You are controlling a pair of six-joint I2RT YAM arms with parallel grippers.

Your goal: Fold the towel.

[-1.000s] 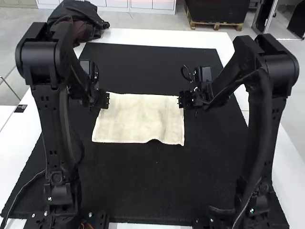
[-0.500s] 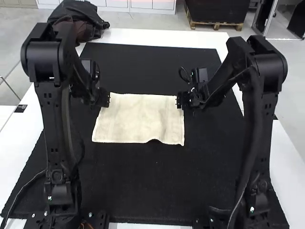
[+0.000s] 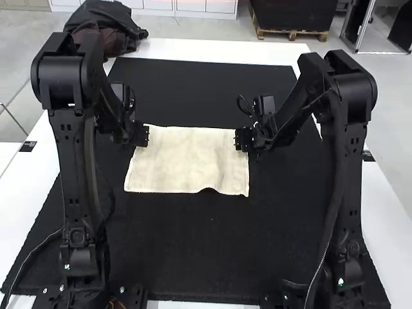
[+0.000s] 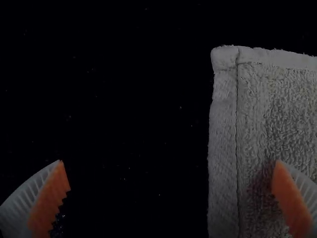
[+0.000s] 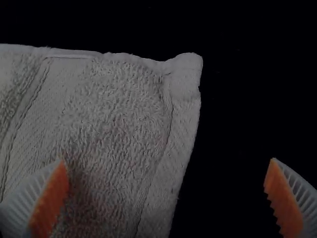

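Lying spread on the black rectangular mat [image 3: 187, 244], it's the cream terry towel [image 3: 187, 161], orange-padded left gripper [image 3: 144, 134] wide open at its far left corner, orange-padded right gripper [image 3: 240, 140] gaping at the far right!

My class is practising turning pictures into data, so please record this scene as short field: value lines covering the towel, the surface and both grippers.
towel: cream, laid out flat, small ripple in its near edge
surface: black mat on a white table
left gripper: at the towel's far left corner, jaws open, one over the towel, one over the mat
right gripper: at the far right corner, jaws open, likewise straddling the side edge
grip on towel: none
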